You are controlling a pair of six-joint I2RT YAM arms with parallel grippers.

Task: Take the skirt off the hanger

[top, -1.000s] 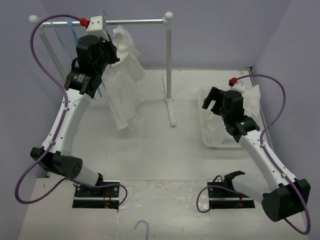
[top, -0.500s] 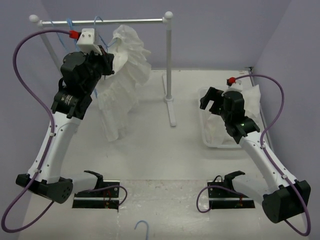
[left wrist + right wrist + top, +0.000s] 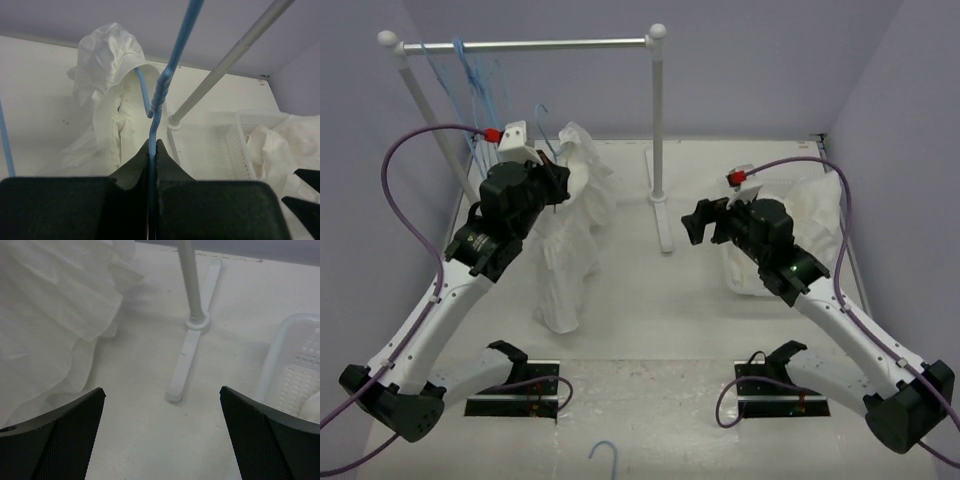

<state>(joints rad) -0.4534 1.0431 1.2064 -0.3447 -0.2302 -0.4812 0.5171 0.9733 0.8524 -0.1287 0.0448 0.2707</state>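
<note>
The left hand (image 3: 152,150) is clamped on the hanger (image 3: 172,55) wire, and the skirt (image 3: 570,250) hangs from it down to the tabletop (image 3: 650,320). At right, the right hand (image 3: 698,222) stands wide apart, empty; a hard pull may twist the thin wire loose or tear the sheer fabric

From my left tool (image 3: 152,146), the hanger (image 3: 174,60) runs off the wrist view's top edge; its lower part is hidden inside the skirt (image 3: 105,65).

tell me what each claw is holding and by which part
Left claw pinches the hanger by its wire near the twisted neck, skirt on it. Right claw holds nothing.
</note>
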